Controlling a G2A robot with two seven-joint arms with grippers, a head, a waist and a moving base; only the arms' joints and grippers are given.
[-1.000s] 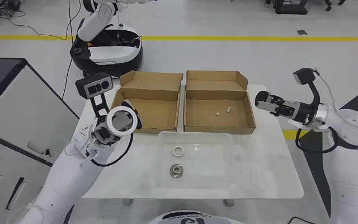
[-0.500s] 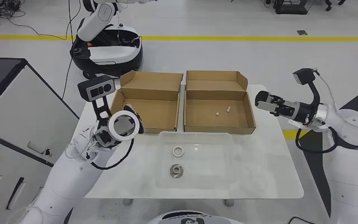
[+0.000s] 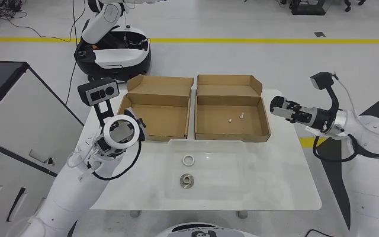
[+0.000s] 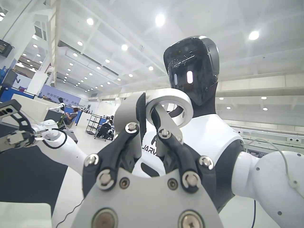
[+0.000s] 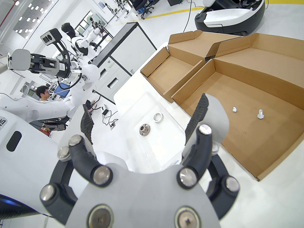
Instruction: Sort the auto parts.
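Note:
My left gripper is shut on the rim of a large silver ring, one finger inside it and one outside. It holds the ring up, facing the top camera, above the table's left side near the left cardboard box. In the clear tray lie a small silver ring and a metal flange. The right box holds two bolts. My right gripper stands open at the table's right edge; its wrist view shows both fingers wide apart with nothing between them.
The two boxes stand side by side at the back of the white table, flaps up. The left box looks empty. A dark robot base stands on the floor behind, and a grey cabinet stands at the left.
The left gripper with the large ring has shifted a little to the left and its wrist has turned slightly. The right arm has not moved.

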